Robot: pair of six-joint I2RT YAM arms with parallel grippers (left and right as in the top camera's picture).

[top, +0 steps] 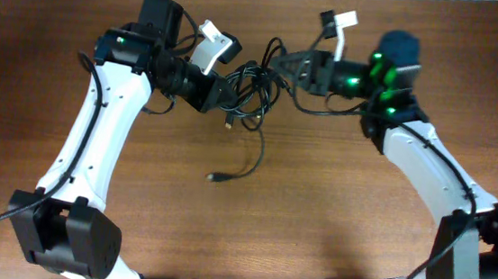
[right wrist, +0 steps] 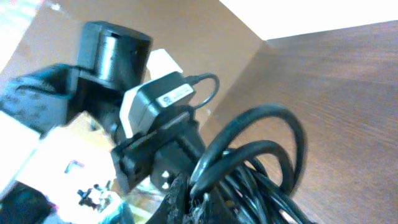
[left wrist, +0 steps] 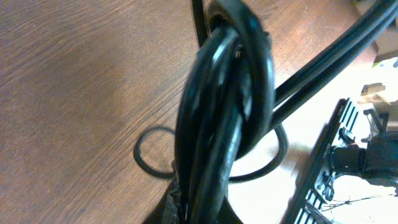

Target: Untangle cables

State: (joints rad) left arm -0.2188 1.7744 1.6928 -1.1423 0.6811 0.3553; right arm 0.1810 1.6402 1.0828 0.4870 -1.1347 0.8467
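Overhead, the cables (top: 250,85) are seen bunched in a dark knot toward the far side of the wooden table (top: 314,217), between the two arms. The left gripper (top: 224,93) is closed on the knot from one side and the right gripper (top: 284,68) is clamped on it from the other. One strand (top: 257,149) is left trailing out of the knot toward the near side, and it ends in a small plug (top: 217,178) hanging in the air above the wood.

In the left wrist view most of the frame is blocked by the cables (left wrist: 224,112), which rise straight out of the closed jaws. Only a single loop (left wrist: 149,155) is seen hanging in the air behind them. In the right wrist view the looped cables (right wrist: 249,162) are crowded against the left arm's white camera housing (right wrist: 152,99), set just behind them. The fingers themselves are hidden by the cables in both wrist views.
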